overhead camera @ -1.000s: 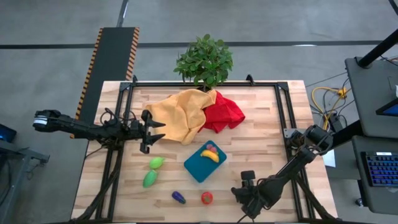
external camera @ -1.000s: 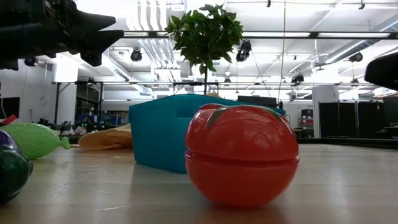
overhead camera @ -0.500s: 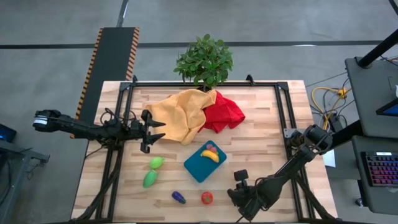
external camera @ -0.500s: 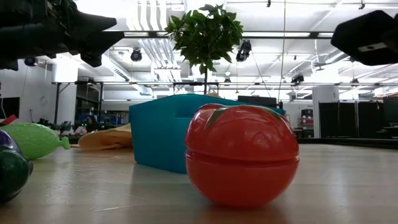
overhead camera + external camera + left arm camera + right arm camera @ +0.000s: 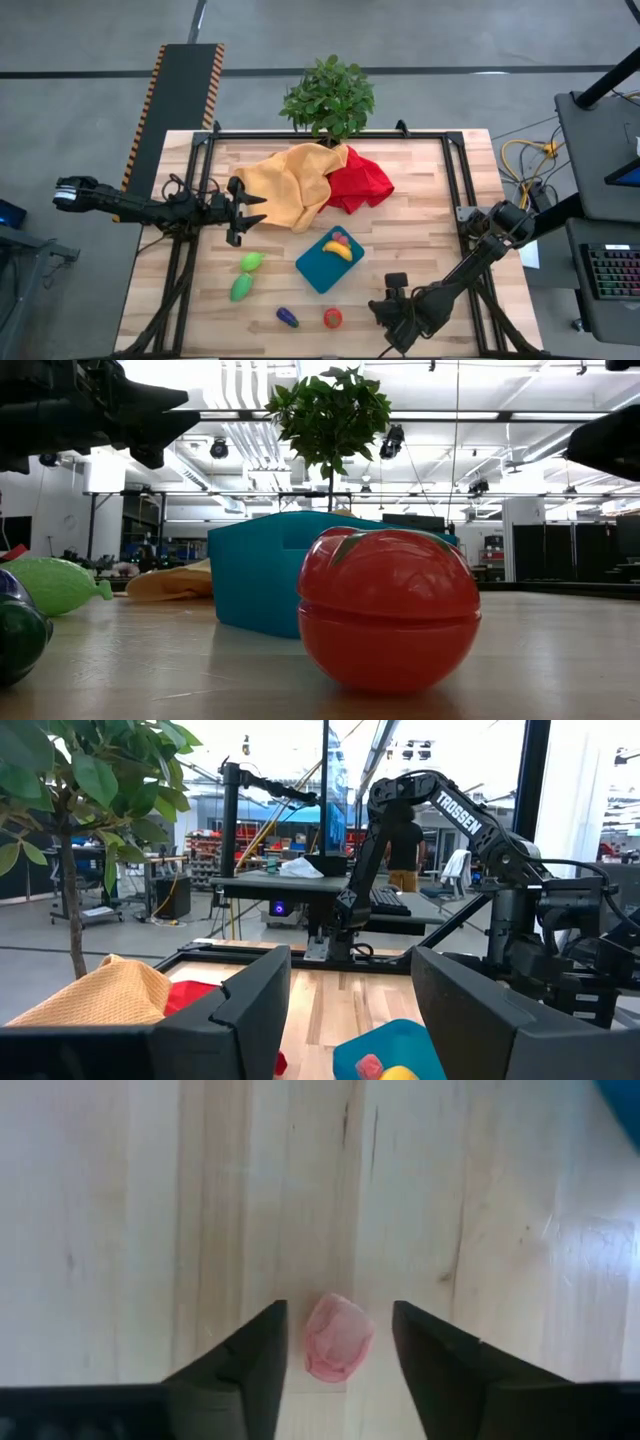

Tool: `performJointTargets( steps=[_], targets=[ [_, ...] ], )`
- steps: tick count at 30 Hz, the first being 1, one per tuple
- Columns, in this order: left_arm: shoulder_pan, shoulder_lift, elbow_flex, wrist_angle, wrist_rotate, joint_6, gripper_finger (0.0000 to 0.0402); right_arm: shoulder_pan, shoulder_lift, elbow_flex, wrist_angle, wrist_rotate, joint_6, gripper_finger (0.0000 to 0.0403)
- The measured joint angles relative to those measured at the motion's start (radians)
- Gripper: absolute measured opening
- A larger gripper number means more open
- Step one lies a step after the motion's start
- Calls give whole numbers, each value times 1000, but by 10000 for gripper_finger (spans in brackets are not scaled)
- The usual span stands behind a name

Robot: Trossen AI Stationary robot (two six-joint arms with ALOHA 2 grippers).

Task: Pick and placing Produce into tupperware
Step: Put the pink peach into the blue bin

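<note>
The teal tupperware [image 5: 318,268] sits mid-table with the yellow banana [image 5: 340,251] and a pink-red piece [image 5: 338,237] inside. On the wood lie two green pieces [image 5: 251,262] [image 5: 241,288], the purple eggplant [image 5: 287,317] and the red tomato [image 5: 332,318]. My right gripper [image 5: 394,316] hangs open near the table's near edge, pointing down. In its wrist view the fingers stand on either side of a small pale pink piece [image 5: 338,1348] on the table, apart from it. My left gripper [image 5: 256,210] waits open above the table's left part.
A yellow cloth [image 5: 290,185] and a red cloth [image 5: 358,180] lie crumpled at the far side, before a potted plant [image 5: 328,95]. Black frame rails [image 5: 455,190] run along the table's sides. Bare wood [image 5: 420,240] shows right of the tupperware.
My right gripper swung a little toward the table's left, then back toward the right, staying open above the near edge. The produce and the tupperware stayed where they were.
</note>
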Motion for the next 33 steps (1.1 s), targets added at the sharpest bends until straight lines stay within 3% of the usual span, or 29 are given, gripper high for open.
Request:
performJointTargets(
  steps=[7,14,27,33],
  targets=[
    [0,0,0,0,0,0,196,0,3,-48,-2,0,6,211],
    [0,0,0,0,0,0,196,0,3,-76,15,0,8,207],
    [0,0,0,0,0,0,196,-1,3,-79,38,-6,-25,114],
    [0,0,0,0,0,0,196,-25,1,-49,32,78,-172,65]
  ],
)
